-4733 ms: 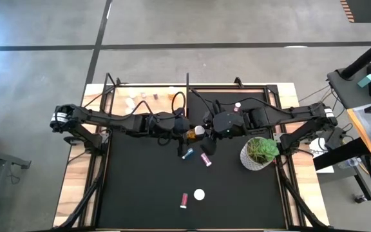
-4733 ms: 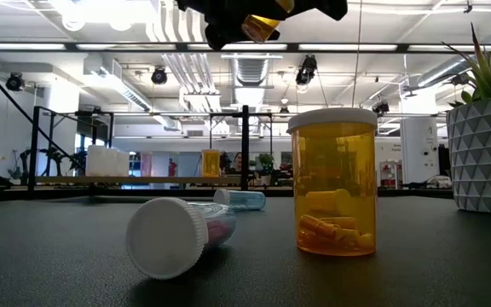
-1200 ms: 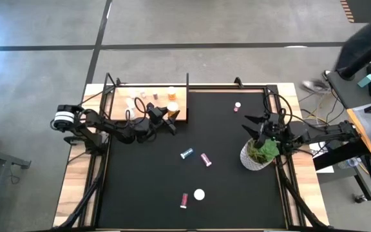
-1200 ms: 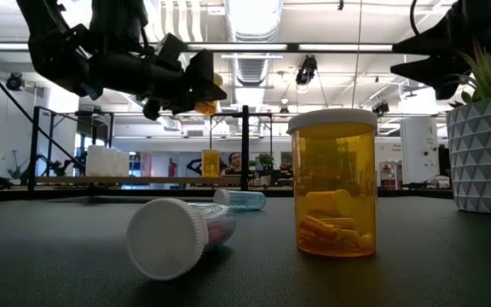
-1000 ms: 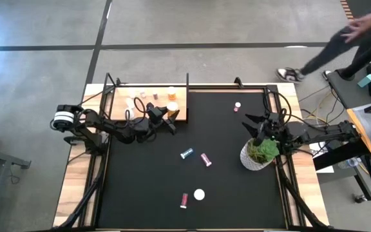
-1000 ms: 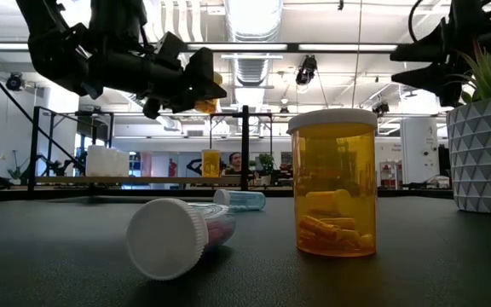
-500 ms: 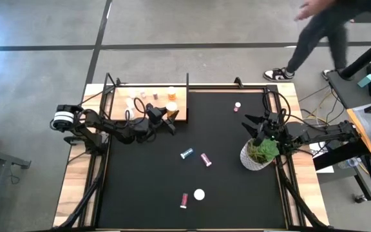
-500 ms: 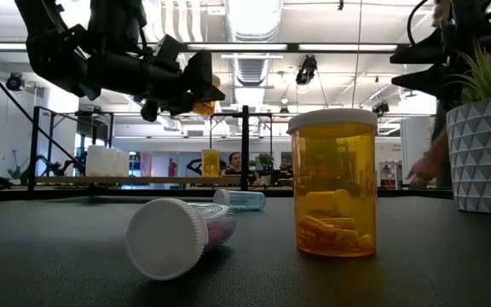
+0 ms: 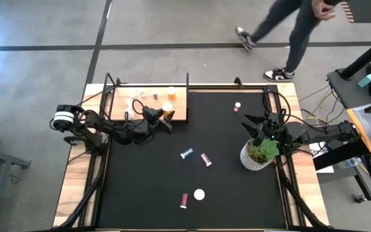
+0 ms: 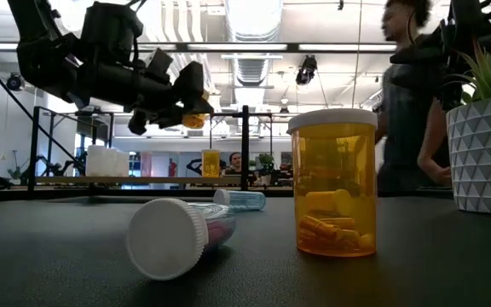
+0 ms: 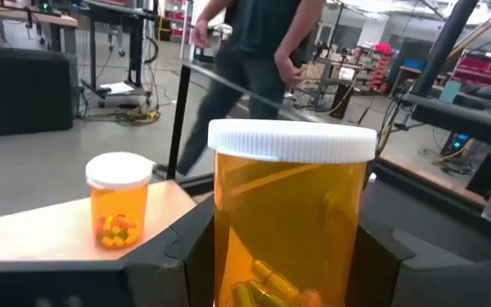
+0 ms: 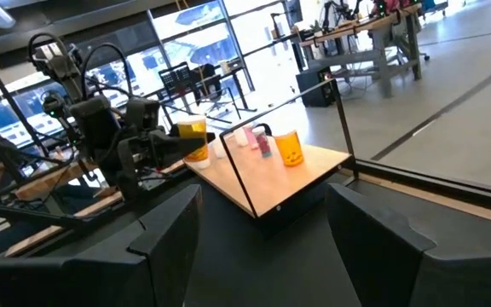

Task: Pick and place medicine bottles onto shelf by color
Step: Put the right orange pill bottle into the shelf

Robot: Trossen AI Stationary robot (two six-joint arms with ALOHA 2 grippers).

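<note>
The orange bottle [image 11: 290, 223] in the left hand [image 9: 161, 118] looks like clear, glossy amber plastic under a ribbed white plastic cap, its twin [image 10: 332, 182] on the table the same. The shelf [image 9: 122, 101] is pale, smooth wood, while the table [image 9: 147, 187] wears a matt black mat, faintly grained in the low view. The plant pot [image 10: 482, 153] seems matt white with a faceted surface, perhaps ceramic.

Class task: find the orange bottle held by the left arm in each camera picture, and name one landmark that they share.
High view: orange bottle at the shelf edge.
Low view: upper left.
Left wrist view: centre.
Right wrist view: left of centre.
Shared landmark: the shelf.
</note>
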